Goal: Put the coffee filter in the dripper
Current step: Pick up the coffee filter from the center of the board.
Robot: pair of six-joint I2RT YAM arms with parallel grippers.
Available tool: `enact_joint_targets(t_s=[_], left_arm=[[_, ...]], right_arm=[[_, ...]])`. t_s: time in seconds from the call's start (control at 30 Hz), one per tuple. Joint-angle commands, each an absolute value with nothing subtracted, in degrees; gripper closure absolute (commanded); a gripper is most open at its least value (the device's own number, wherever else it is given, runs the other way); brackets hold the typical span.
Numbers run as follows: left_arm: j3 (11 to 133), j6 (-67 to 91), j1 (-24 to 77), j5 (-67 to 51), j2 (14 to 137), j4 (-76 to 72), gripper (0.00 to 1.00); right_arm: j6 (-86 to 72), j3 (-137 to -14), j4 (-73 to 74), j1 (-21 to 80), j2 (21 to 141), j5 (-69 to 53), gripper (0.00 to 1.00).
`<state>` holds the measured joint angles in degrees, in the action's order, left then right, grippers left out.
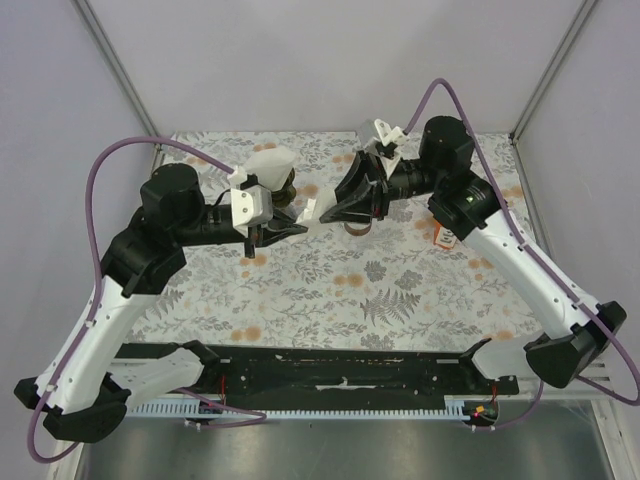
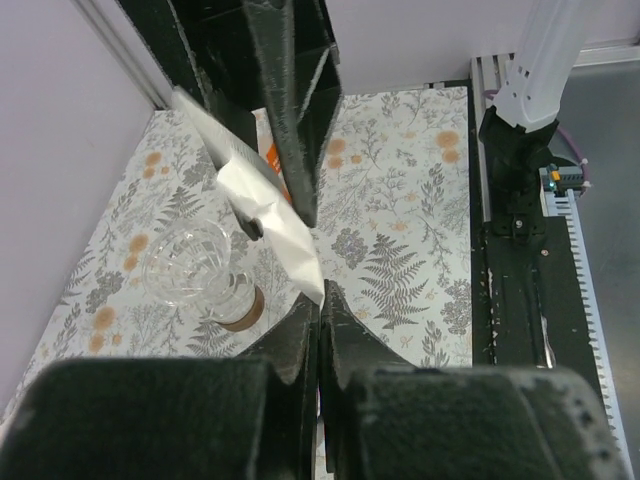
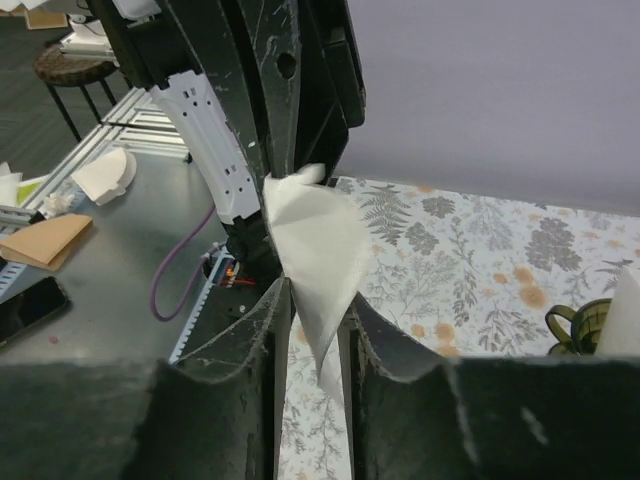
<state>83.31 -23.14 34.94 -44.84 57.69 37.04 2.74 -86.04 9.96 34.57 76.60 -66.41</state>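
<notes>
A white paper coffee filter [image 1: 311, 208] hangs in the air between my two grippers above the middle of the table. My left gripper [image 2: 322, 300] is shut on one corner of the filter [image 2: 272, 215]. My right gripper [image 3: 318, 305] is nearly shut, its fingers closing, with the filter [image 3: 315, 240] between them. The clear glass dripper [image 2: 188, 264] with a brown base stands upright on the table below and to the side of the filter. In the top view only its brown base [image 1: 358, 229] shows under my right gripper [image 1: 325, 212].
A dark green cup [image 1: 286, 186] holding a stack of white filters [image 1: 274, 160] stands behind my left gripper [image 1: 300, 228]; it also shows in the right wrist view [image 3: 580, 326]. A small orange item [image 1: 445, 238] lies by the right arm. A black rail [image 1: 340, 372] runs along the near edge.
</notes>
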Motion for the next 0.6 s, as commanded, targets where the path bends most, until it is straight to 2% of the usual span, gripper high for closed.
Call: enact_joint_targets(t_s=[0.0,0.07,0.1,0.13,0.2,0.27,0.37,0.47,0.57], left_arm=[[84.64,-27.51,35.77,-42.37,57.74,37.62,0.98],[84.81,-27.42,35.86,-42.28,57.66,37.71,0.98],[84.99,-27.25,35.86,-42.28,57.66,37.79,0.95],[85.25,-26.72,35.86,-42.19,57.66,38.14,0.86],[86.39,-23.92,35.69,-42.62,57.66,38.84,0.6],[87.88,-21.02,34.9,-44.63,57.83,39.72,0.46],[88.59,-18.55,33.84,-49.9,57.66,40.86,0.41],[87.28,-17.67,33.84,-53.26,57.39,40.78,0.44],[85.87,-17.58,33.84,-51.07,56.95,39.91,0.47]], right_arm=[[-7.03,-90.61,3.96,34.72,79.98,-72.5,0.83],[-6.34,-90.27,4.13,34.8,80.33,-73.12,1.0],[-5.46,-89.83,4.39,34.8,80.07,-73.21,1.0],[-3.54,-89.3,5.09,34.8,79.63,-73.47,1.0],[3.13,-88.16,8.42,34.72,77.88,-73.13,1.0],[13.31,-87.54,15.86,34.98,75.68,-71.9,1.0],[24.84,-87.54,24.59,36.64,72.25,-66.64,1.0],[29.96,-87.54,27.94,39.19,70.32,-62.33,1.0],[34.26,-88.85,31.8,41.65,70.4,-58.46,1.0]])
